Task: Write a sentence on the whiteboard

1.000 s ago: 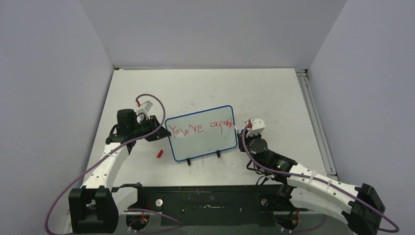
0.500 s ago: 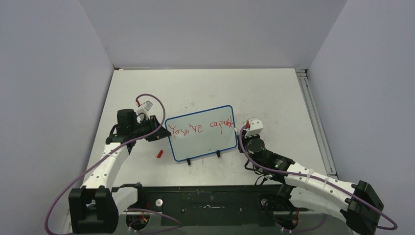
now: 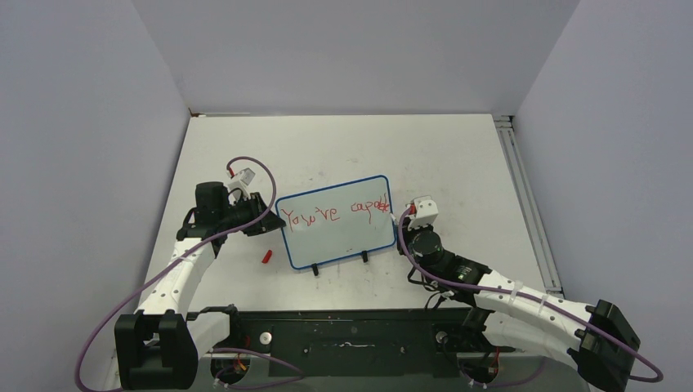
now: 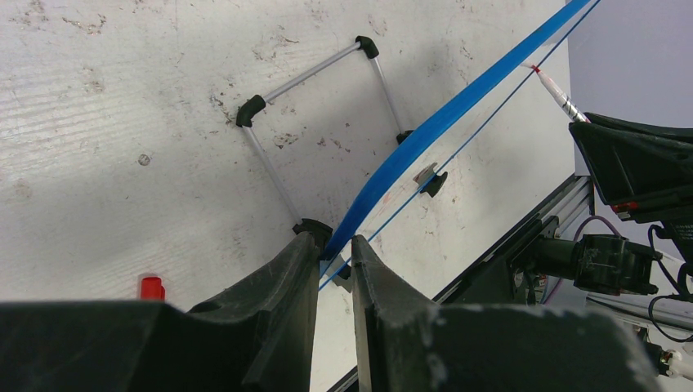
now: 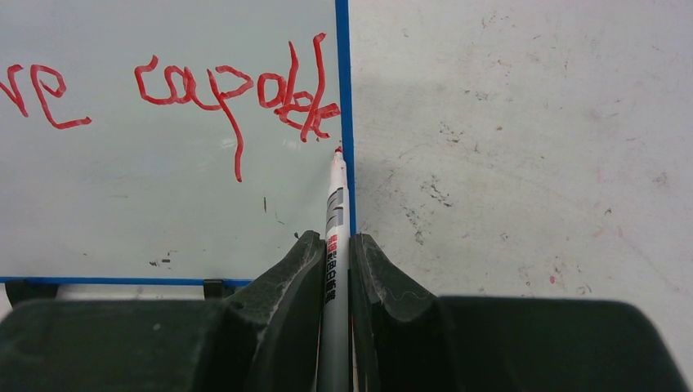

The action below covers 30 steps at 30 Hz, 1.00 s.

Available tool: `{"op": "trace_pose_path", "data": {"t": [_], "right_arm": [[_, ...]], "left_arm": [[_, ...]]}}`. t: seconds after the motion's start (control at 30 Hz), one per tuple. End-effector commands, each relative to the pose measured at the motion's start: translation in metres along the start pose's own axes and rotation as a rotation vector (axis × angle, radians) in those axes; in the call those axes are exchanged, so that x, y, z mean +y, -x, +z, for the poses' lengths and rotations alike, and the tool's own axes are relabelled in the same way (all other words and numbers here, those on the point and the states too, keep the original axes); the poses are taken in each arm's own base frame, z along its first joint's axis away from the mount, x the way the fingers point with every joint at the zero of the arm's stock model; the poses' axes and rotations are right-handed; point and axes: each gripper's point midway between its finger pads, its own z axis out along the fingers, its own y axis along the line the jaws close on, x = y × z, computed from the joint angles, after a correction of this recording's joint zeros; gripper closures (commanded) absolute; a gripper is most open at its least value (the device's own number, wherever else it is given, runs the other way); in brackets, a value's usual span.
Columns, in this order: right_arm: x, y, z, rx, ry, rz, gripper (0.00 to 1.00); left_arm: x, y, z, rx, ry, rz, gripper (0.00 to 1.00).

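The whiteboard (image 3: 339, 233), blue-framed, stands tilted on two black feet at mid-table. The sentence (image 3: 335, 214) runs across its top in red, one line reading "You're capable"; its last word (image 5: 237, 90) ends at the right frame. My left gripper (image 3: 272, 217) is shut on the whiteboard's left edge, and the blue frame (image 4: 458, 106) runs out from between its fingers (image 4: 372, 273). My right gripper (image 5: 335, 245) is shut on a grey marker (image 5: 336, 216). The marker's red tip sits by the board's right frame, just below the last letters.
A red marker cap (image 3: 266, 256) lies on the table near the board's lower left corner, also seen beside my left fingers (image 4: 151, 287). The board's wire stand (image 4: 270, 159) rests on the scuffed tabletop behind it. A metal rail (image 3: 523, 204) edges the table's right side.
My right gripper and the marker have stayed in place at the board's right edge. The left gripper and the board have stayed still.
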Motion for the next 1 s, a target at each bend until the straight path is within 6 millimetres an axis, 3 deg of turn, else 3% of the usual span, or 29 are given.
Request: {"op": "trace_pose_path", "data": {"t": [0.0, 0.43, 0.97], "right_arm": [[0.003, 0.001, -0.001, -0.016, 0.009, 0.022, 0.95], [0.009, 0.007, -0.003, -0.018, 0.035, 0.024, 0.95], [0.036, 0.062, -0.033, -0.127, 0.202, 0.087, 0.95]], "left_arm": [[-0.014, 0.018, -0.005, -0.044, -0.032, 0.055, 0.81], [-0.016, 0.018, -0.006, -0.048, -0.037, 0.059, 0.81], [-0.015, 0.018, -0.006, -0.047, -0.03, 0.053, 0.81]]}}
